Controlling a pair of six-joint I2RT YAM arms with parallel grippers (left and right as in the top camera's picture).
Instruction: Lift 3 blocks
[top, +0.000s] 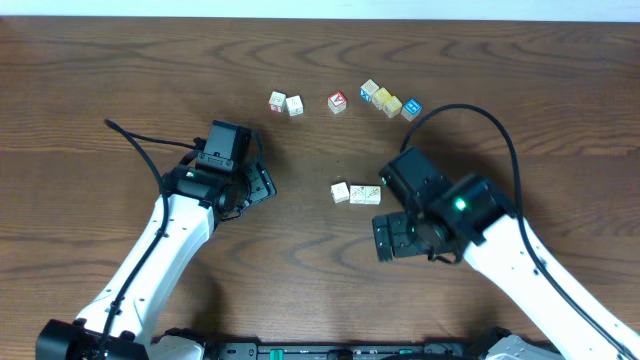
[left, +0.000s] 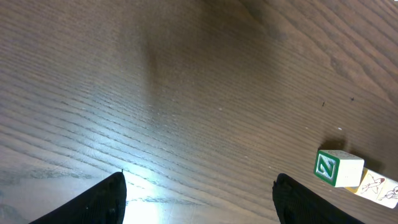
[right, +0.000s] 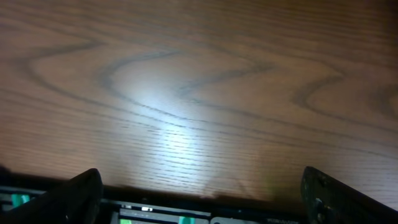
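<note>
Right gripper (top: 388, 240), nearest: fingers spread wide, empty, facing the near edge. The blocks (top: 365, 194) sit mid-table, just beyond it. Left gripper (top: 264, 185), left of them: also wide, empty. We advise centring over one end cube, then descending squarely

A dark brown wooden table (top: 100, 60) with wavy grain fills the overhead view. Along its far edge, at twelve o'clock, runs a thin pale strip (top: 320, 8). Soft white glare (right: 174, 134) shines on the wood.
</note>
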